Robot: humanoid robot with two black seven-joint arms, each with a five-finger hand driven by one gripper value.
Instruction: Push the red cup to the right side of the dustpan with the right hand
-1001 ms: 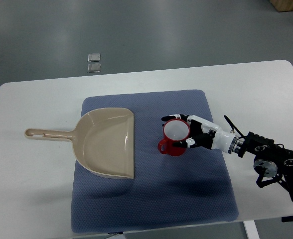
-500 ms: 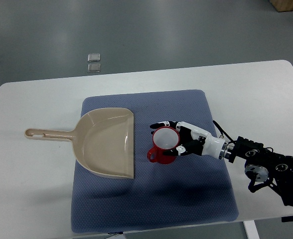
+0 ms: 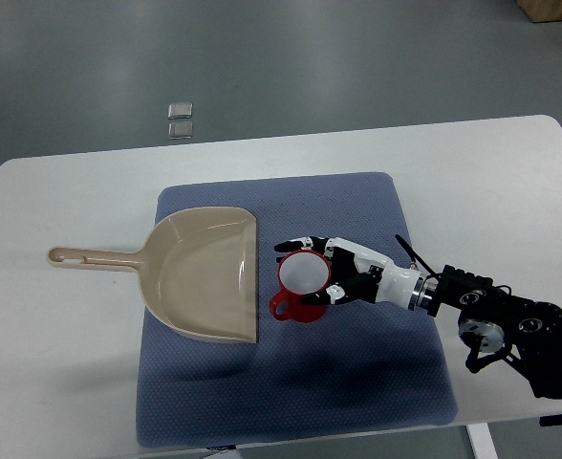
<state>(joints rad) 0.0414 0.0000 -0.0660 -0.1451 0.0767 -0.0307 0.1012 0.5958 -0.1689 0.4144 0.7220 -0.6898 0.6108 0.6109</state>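
The right hand [image 3: 331, 273] is cupped around the far and right sides of the red plastic cup with a white inside [image 3: 299, 284], fingers curled against it. The cup stands upright on the blue-grey mat [image 3: 357, 373], just beside the right edge of the beige plastic dustpan [image 3: 200, 273] on the white worktop [image 3: 61, 382].

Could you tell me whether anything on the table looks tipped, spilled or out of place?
Nothing stands out. The red cup stands upright on the blue mat, close to the open right edge of the dustpan, with the right hand cupped around it. No spill or damage shows.
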